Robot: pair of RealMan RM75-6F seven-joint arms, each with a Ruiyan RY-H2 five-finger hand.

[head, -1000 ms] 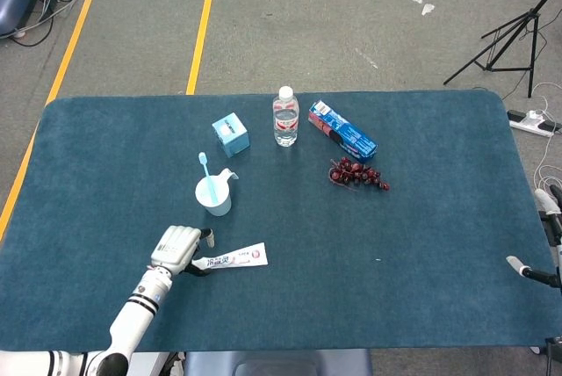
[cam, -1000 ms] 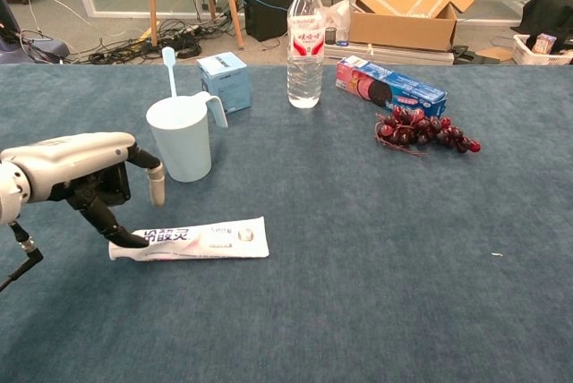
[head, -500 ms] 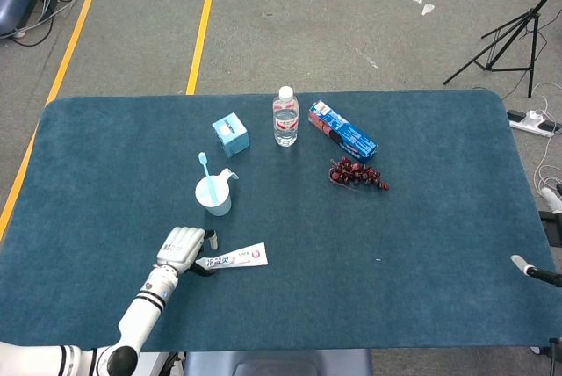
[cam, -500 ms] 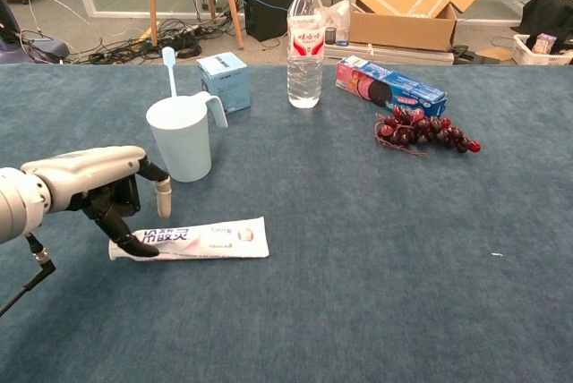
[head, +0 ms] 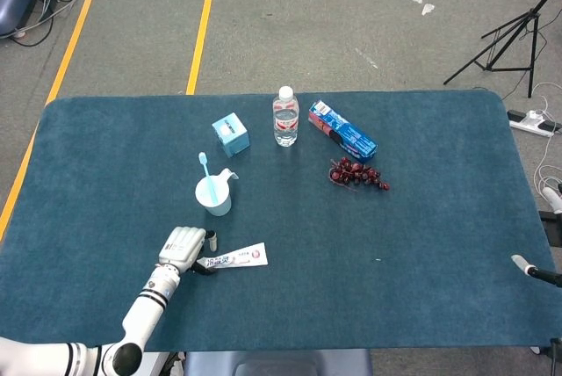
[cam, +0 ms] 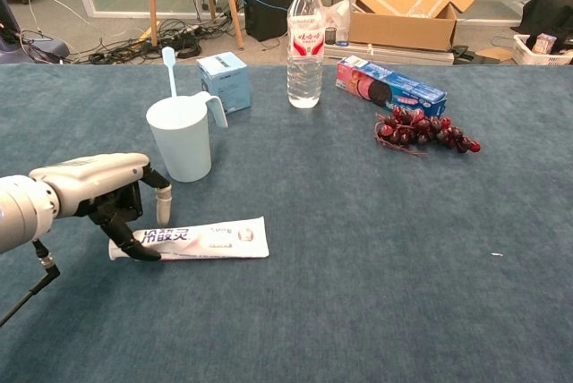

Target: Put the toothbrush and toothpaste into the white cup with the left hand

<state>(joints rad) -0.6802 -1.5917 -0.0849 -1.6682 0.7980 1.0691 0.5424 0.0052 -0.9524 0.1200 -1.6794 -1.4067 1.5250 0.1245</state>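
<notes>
Lower left of the chest view, my left hand (cam: 107, 195) is over the toothpaste (cam: 192, 240) cap end, fingers apart and touching it, not clamped. I judge the grasp comes next, then lifting toward the white cup (cam: 181, 137), upper left, toothbrush (cam: 167, 68) already inside.

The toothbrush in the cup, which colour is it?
Light blue; the toothbrush shows best in the chest view.
</notes>
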